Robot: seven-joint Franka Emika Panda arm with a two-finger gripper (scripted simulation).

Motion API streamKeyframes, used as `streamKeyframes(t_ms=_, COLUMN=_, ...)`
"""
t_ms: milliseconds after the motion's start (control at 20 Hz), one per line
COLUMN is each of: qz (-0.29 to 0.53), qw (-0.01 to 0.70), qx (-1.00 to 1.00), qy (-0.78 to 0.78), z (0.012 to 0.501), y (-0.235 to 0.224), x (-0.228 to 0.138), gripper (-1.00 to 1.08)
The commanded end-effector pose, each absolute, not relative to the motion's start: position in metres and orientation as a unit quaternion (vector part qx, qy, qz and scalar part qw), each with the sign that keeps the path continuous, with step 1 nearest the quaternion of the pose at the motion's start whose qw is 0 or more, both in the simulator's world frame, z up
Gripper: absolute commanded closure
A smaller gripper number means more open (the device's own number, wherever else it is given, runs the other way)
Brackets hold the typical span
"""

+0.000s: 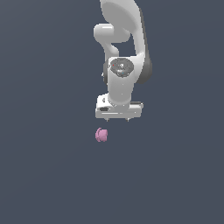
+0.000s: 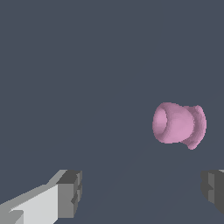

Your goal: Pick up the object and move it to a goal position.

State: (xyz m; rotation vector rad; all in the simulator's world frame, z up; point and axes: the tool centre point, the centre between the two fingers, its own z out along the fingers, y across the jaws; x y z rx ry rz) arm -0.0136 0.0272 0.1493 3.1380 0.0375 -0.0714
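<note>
object (image 1: pixel 101 134) below end effector (image 1: pixel 117 119), toward exterior view's left
</note>
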Motion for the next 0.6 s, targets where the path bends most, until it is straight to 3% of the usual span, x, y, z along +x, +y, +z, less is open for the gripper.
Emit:
streamKeyframes(t_ms=0, qz=-0.023, qw=0.001, qx=1.0, qy=0.012, z=0.149, y=0.027, x=-0.014, gripper=-0.92)
streamKeyframes(t_ms=550, qz=-0.013, qw=-0.007, qx=1.0, qy=0.028, z=0.17, y=0.053, x=-0.007, gripper=-0.92)
